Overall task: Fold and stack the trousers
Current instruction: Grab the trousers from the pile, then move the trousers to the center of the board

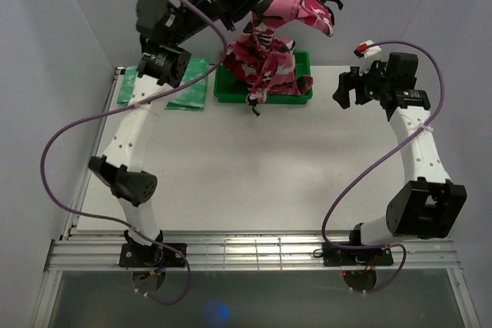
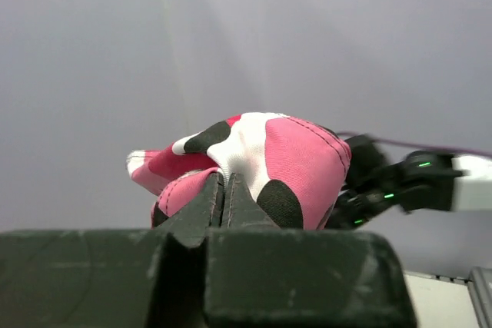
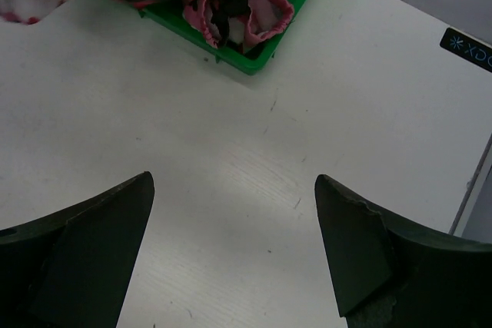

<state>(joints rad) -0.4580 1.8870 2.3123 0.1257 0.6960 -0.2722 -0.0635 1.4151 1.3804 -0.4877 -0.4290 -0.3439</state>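
Up high, the left pincer (image 2: 224,178) pinches the trousers (image 1: 269,44) tight so they hang loose over the green bin (image 1: 304,94); the right pincer (image 3: 233,182) is wide open, empty.

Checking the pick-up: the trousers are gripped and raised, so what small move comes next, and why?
Probably raise the left hand a little more and draw it toward the white table. It is shut on the pink, white and black camouflage cloth trousers, whose lower end lies in the green plastic bin; the right hand is open.
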